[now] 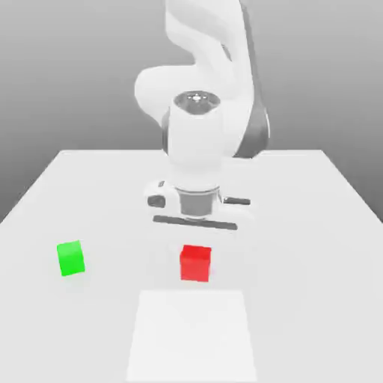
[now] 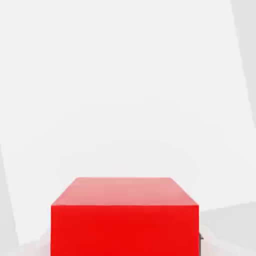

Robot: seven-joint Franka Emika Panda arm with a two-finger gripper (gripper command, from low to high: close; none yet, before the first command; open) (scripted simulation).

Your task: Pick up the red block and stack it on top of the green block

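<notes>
The red block (image 1: 195, 263) sits below the arm's hand in the exterior view, near the middle of the white table (image 1: 314, 217), and in the hand view it looms close in front of the camera, right where the fingers would meet. The gripper (image 1: 196, 233) is only partly closed, and the block's place in the hand view suggests it is clamped on the red block, though the fingers themselves are hard to make out. The green block (image 1: 71, 258) stands well apart on the table, toward the exterior view's left of the red one. So the coming move likely turns on that sideways offset: lift, then carry leftward in the exterior view until red hangs squarely over green.
</notes>
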